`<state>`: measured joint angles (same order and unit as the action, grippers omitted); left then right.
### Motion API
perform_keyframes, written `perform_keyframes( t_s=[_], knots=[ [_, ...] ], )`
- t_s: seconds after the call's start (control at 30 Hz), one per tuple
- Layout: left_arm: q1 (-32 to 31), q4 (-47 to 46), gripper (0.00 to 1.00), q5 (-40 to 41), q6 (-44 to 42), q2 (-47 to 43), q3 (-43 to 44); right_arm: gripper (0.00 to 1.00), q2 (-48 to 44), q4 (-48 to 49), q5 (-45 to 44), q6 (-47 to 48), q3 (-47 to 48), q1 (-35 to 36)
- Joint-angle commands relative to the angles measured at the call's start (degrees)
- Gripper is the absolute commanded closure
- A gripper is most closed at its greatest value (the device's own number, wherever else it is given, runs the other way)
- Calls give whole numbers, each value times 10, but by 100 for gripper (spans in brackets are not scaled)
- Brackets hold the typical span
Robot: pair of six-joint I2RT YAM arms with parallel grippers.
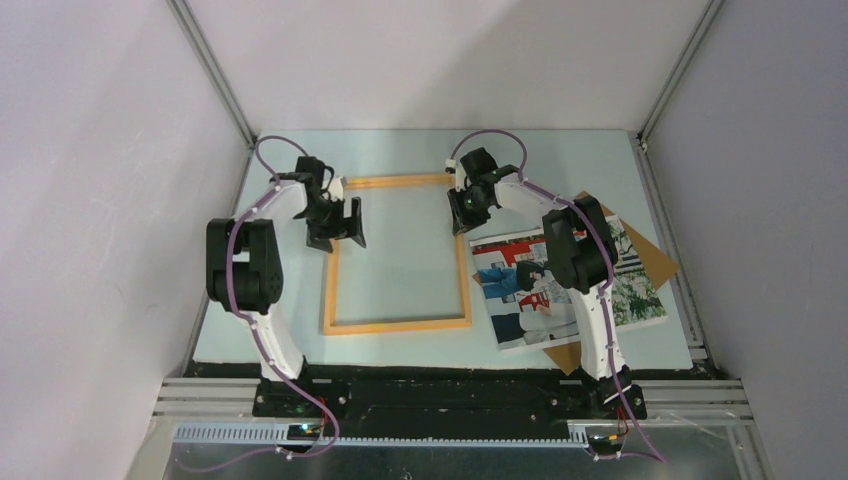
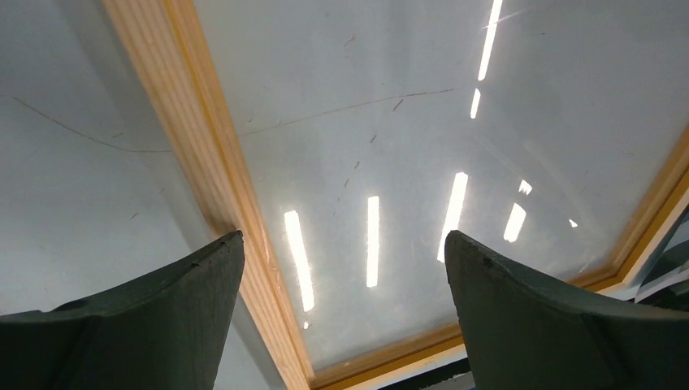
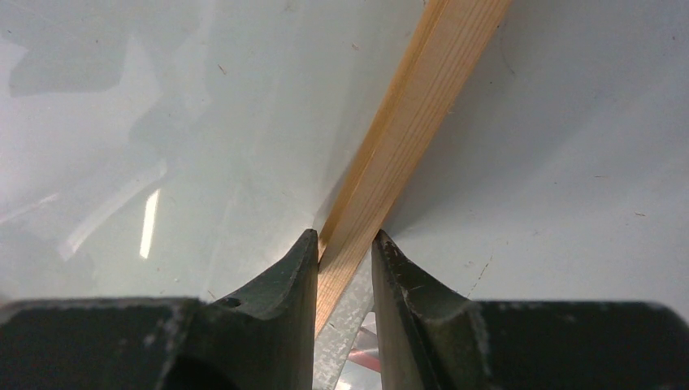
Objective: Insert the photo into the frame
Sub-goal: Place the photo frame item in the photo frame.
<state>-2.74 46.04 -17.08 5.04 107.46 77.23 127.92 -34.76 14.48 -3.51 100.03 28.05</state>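
The light-orange wooden frame (image 1: 400, 325) lies flat on the pale table with a glossy pane inside it. My right gripper (image 1: 462, 215) is shut on the frame's right rail (image 3: 414, 114) near its far corner; in the right wrist view the right gripper (image 3: 344, 237) has the wood pinched between both fingers. My left gripper (image 1: 338, 232) stands wide open over the frame's left rail (image 2: 203, 138) near the far left corner; the left gripper (image 2: 341, 244) holds nothing. The photo (image 1: 515, 300) lies face up to the right of the frame, partly under the right arm.
A brown backing board (image 1: 655, 262) lies under the photo, sticking out at its right and near sides. White walls close in the table on the left, back and right. The pane (image 2: 390, 122) reflects ceiling lights.
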Motion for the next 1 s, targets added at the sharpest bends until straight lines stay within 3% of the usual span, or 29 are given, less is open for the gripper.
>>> perform_keyframes(
  t_s=[0.0, 0.43, 0.7, 0.97],
  knots=[
    [-2, 6, 3, 21, -17, -37, 8, 77, 15, -10, 18, 14, 5, 12],
    [-1, 4, 4, 64, -36, -45, 17, 75, 8, -10, 13, 18, 4, 16],
    [-1, -9, 9, 94, -49, -21, 37, 64, -8, -9, 12, 20, -7, 17],
    [0, -11, 20, 90, -61, 14, 57, 56, -29, -3, 10, 25, -28, 18]
  ],
)
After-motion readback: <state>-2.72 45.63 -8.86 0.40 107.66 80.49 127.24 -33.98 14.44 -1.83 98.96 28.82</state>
